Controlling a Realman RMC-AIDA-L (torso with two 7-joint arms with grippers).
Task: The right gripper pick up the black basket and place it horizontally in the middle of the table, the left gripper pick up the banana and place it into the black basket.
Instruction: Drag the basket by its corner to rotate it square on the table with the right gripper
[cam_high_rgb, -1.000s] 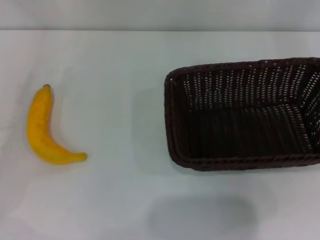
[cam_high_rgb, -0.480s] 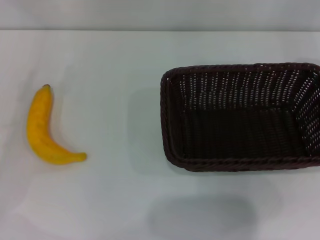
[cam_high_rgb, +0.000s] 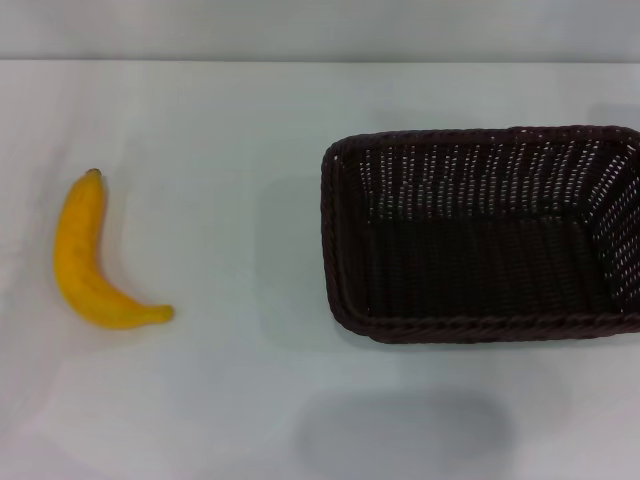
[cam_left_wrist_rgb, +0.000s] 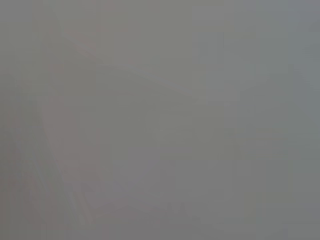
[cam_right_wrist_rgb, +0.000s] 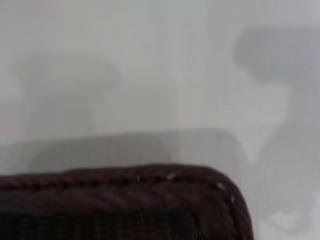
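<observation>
Black basket (cam_high_rgb: 480, 235) on table (cam_high_rgb: 230, 120), right side, long axis across. Banana (cam_high_rgb: 88, 260) far left, well apart. Neither gripper visible; jaw state undeterminable.

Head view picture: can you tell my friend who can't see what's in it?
A big black basket sits empty on the right of a white table, running off the edge. A yellow banana lies far to its left, apart from it.

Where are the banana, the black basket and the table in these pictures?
banana (cam_high_rgb: 82, 268): head view, on the middle of its yellow body.
black basket (cam_high_rgb: 340, 240): head view, on its left end wall.
table (cam_high_rgb: 220, 130): head view, on bare white top between the two.
</observation>
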